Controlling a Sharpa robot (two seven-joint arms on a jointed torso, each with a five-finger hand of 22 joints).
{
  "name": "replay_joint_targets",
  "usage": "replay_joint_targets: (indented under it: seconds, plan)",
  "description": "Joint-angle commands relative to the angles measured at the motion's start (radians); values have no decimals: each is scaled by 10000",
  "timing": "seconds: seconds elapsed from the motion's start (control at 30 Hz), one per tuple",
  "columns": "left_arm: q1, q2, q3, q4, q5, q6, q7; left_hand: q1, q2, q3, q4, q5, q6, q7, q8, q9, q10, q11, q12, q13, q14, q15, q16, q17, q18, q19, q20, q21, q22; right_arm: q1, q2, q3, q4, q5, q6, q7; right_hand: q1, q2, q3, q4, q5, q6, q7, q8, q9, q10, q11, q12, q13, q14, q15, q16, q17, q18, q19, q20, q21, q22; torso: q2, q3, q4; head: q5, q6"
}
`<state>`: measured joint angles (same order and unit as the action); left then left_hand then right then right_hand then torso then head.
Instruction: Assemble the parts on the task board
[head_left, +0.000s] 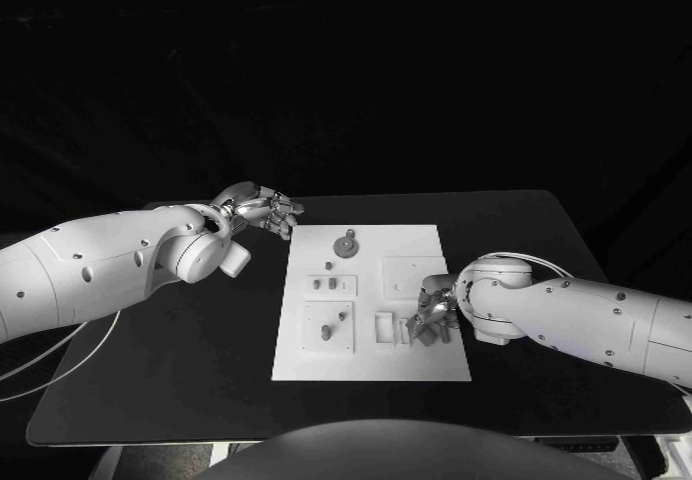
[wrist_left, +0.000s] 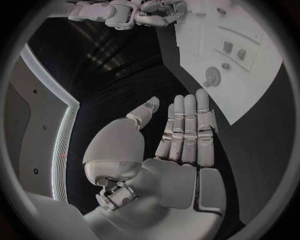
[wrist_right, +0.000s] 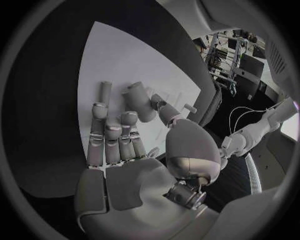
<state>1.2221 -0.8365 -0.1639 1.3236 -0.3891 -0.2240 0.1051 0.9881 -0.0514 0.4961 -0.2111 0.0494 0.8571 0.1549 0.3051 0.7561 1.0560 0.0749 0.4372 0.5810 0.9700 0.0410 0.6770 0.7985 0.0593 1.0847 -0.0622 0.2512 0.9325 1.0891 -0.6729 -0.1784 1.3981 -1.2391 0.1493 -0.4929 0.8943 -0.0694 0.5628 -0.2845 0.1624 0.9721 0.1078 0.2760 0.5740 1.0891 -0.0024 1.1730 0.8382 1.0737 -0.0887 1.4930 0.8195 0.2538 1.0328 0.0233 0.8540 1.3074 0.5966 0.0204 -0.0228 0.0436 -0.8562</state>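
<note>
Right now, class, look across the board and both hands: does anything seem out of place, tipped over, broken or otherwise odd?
Nothing stands out. The task board lies flat and square on the table, its small parts sitting on it. The left hand is open off the board's far left corner; the right hand reaches over its right side.

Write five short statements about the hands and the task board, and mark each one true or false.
1. The left hand holds a part. False: its fingers lie straight and apart, holding nothing.
2. The right hand is over the task board. True.
3. The left hand hangs off the board's edge, over the black table. True.
4. The round part lies at the board's near end. False: it lies at the far end.
5. The two hands touch each other. False: they are well apart.
</note>
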Motion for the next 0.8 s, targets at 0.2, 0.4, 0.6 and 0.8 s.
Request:
replay_joint_targets:
  seconds: [0.2,0.4,0.6,0.8]
  plan:
    - [10,1,6,23,-37,169,-19,-99,18,-3,75,34,-45,39,60,-18,-70,18,-38,13,-83,5,31,-12,141,-23,43,-65,16,-67,-224,-78,66,781,-112,-132,199,932,302,61,67,307,-58,108,17,210,-67,-27,-33,95,-28,57,-3,80,107,51,95,138,0,8,2,-3,-1]
    - [10,-4,6,22,-45,181,-32,-106,5,-6,94,34,-56,42,62,-27,-83,23,-47,12,-98,10,29,-17,140,-36,48,-76,16,194,-386,-75,250,1556,-189,-120,-246,861,391,232,49,420,-96,106,-3,284,-106,-53,-42,142,-24,59,-8,80,152,24,113,134,-1,-4,-6,-23,-15]
    - [11,-6,6,30,-71,240,-94,-111,-3,-6,110,34,-64,45,63,-33,-93,28,-53,11,-110,14,27,-20,139,-46,51,-84,17,528,-533,-75,369,2329,-239,-134,-745,815,432,570,-10,500,-120,81,-43,321,-129,-82,-35,162,-29,56,-9,80,168,0,114,127,-4,-9,-5,-40,-4]
    - [12,1,6,36,-106,278,-127,-117,-13,-6,130,34,-74,48,65,-41,-105,33,-61,11,-124,20,25,-24,138,-56,55,-93,17,736,-447,-73,478,3227,-385,-106,-1252,809,447,895,-31,573,-141,65,-79,322,-150,-95,-8,158,-45,61,1,80,157,-20,113,129,-3,-6,-10,-55,-5]
